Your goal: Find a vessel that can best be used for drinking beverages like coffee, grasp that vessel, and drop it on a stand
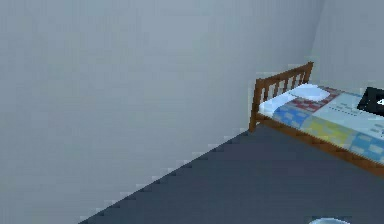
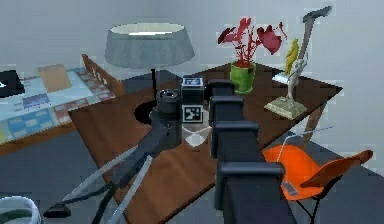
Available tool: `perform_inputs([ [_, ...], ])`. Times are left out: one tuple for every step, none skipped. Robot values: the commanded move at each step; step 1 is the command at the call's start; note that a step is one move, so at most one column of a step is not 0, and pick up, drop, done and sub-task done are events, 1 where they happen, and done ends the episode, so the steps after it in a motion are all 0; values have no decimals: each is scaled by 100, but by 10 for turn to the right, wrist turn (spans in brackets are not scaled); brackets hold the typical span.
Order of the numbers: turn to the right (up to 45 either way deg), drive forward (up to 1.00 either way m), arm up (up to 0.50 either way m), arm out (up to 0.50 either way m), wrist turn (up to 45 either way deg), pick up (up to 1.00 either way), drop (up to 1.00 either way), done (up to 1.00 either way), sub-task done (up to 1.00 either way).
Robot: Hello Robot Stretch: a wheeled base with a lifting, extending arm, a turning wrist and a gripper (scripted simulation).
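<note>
The arm rises as a dark square bar from the bottom edge of the arm side view, just right of centre, and reaches out over a brown wooden tabletop. At its far end, near the middle of the frame, sit two white marker squares, and just left of them the claw. The tabletop and some small dark shapes lie right behind the claw, so whether it is grasping anything cannot be told. Nor can it be told which of those shapes, if any, is the drinking vessel.

Behind the claw, at upper centre, stands a lamp with a wide grey shade. To the upper right is a red-leaved plant in a green pot, and right of that a yellow figure on a pale base. An orange chair sits at the lower right, beside the tabletop's edge. The claw's thin grey fingers slant across the lower left.

In the forward view, a bed with a wooden headboard, a white pillow and a patchwork quilt occupies the right side against a grey wall, above dark floor.
</note>
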Motion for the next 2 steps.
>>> perform_inputs([
  [0,0,0,-18,0,0,0,0,0],
  [-450,0,0,0,0,0,0,0,0],
])
